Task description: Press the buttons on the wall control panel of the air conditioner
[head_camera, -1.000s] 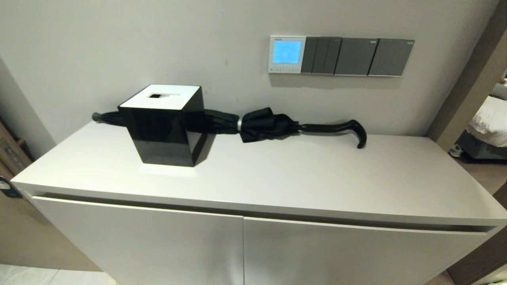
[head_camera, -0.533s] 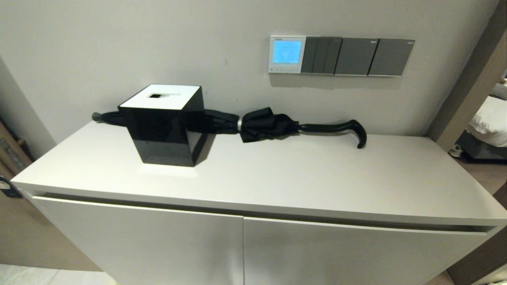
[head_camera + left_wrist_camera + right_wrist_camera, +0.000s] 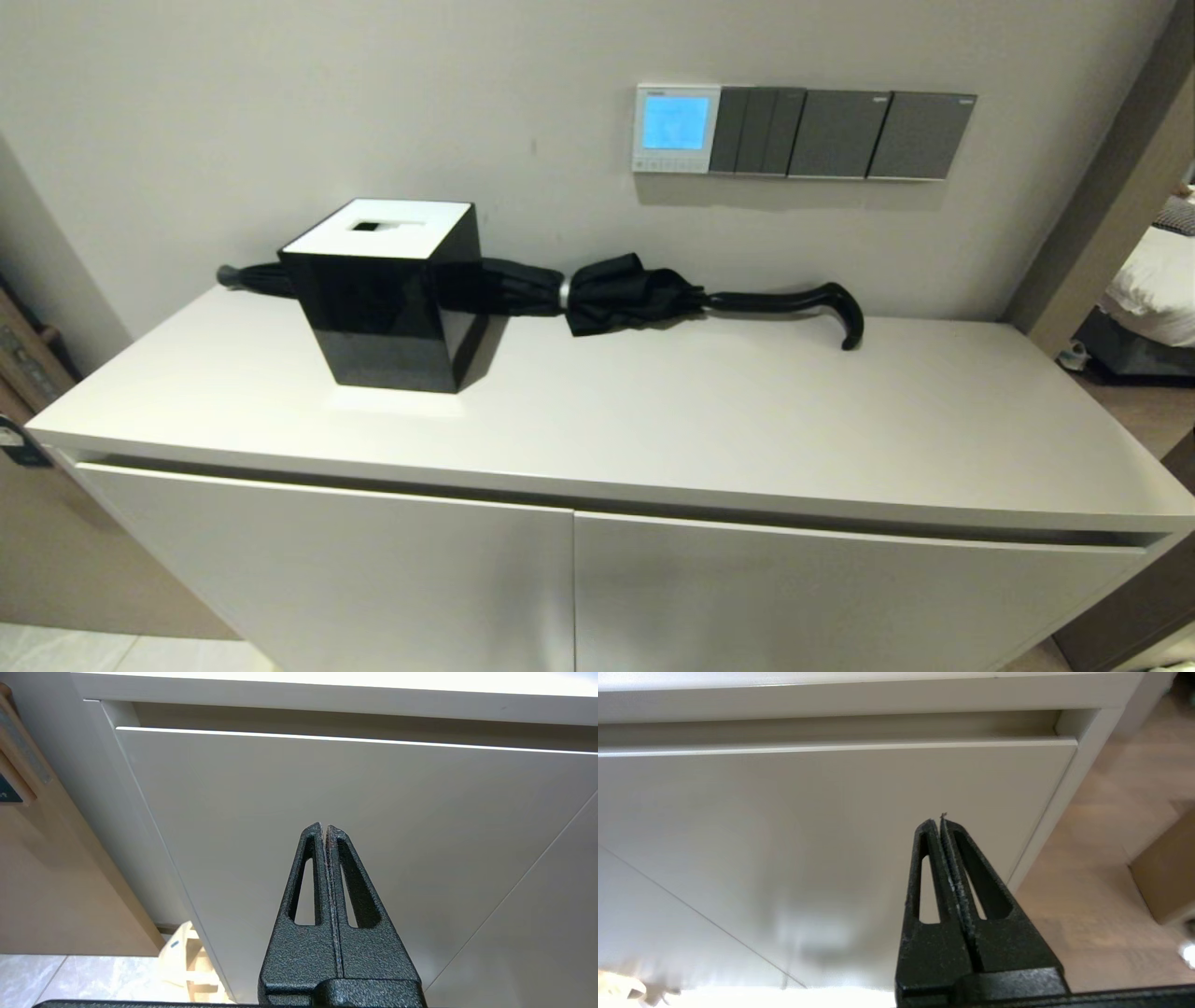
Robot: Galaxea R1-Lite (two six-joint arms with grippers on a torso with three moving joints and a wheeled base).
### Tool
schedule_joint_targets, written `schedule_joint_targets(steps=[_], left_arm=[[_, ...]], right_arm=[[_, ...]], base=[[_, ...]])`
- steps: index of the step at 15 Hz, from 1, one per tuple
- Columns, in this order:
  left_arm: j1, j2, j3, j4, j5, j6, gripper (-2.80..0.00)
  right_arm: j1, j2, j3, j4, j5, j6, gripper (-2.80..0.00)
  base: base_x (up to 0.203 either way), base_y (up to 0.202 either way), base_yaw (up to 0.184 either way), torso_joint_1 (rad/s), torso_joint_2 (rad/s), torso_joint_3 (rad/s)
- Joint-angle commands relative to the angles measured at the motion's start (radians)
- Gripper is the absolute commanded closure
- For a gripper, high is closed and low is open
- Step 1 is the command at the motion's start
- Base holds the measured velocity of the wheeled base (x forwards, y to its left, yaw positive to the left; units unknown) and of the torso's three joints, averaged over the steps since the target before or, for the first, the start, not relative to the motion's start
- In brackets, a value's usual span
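While both our arms hang low in front of the white cabinet, below the desk point(image 3: 709, 420) top and out of the head view, the air conditioner's wall control panel point(image 3: 677, 128) sits untouched on the wall above the desk's far edge, right of centre. Its screen glows light blue, and the buttons point(image 3: 670, 164) run as a row of tiny grey keys along its bottom edge. Dark grey switch plates point(image 3: 840, 133) adjoin the panel on its right side.

Our left pincer point(image 3: 324, 828) has its two black fingers pressed together, tips meeting, empty, pointing up at the left cabinet door point(image 3: 327, 793) beneath the desk's overhang. Our right pincer point(image 3: 939, 821) is likewise pressed together and empty, aimed at the right cabinet door point(image 3: 808, 812) near the cabinet's right corner, with wood flooring beyond it.

On the desk we see a black tissue box point(image 3: 387, 294) with a white top, standing toward the left. Behind it a folded black umbrella point(image 3: 616, 294) lies along the wall, its curved handle pointing right, almost under the panel.
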Motion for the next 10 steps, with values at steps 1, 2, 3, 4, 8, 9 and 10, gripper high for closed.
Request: schedule_joint_targets(steps=[1,2,3,4,8,9,10], left_arm=[[0.000,0.000,0.000,0.000,0.000,0.000,0.00],[0.000,0.001,0.000,0.000,0.000,0.000,0.00],[0.000,0.000,0.000,0.000,0.000,0.000,0.00],[0.000,0.001,0.000,0.000,0.000,0.000,0.00],[0.000,0.000,0.000,0.001,0.000,0.000,0.00],[0.000,0.000,0.000,0.000,0.000,0.000,0.00],[0.000,0.000,0.000,0.000,0.000,0.000,0.00]], right_arm=[[-0.003,-0.054,0.011,-0.005,0.010,-0.004,0.00],[-0.002,-0.092,0.017,-0.005,0.020,-0.007,0.00],[-0.002,-0.139,0.026,0.009,0.031,-0.011,0.00],[-0.002,-0.183,0.030,0.033,0.038,-0.013,0.00],[0.000,-0.196,0.033,0.061,0.042,0.001,0.00],[0.000,-0.196,0.033,0.063,0.040,0.020,0.00],[0.000,-0.196,0.033,0.063,0.038,0.035,0.00]], base=[[0.000,0.000,0.000,0.000,0.00,0.000],[0.000,0.000,0.000,0.000,0.00,0.000],[0.000,0.000,0.000,0.000,0.00,0.000],[0.000,0.000,0.000,0.000,0.00,0.000],[0.000,0.000,0.000,0.000,0.00,0.000],[0.000,0.000,0.000,0.000,0.00,0.000],[0.000,0.000,0.000,0.000,0.00,0.000]])
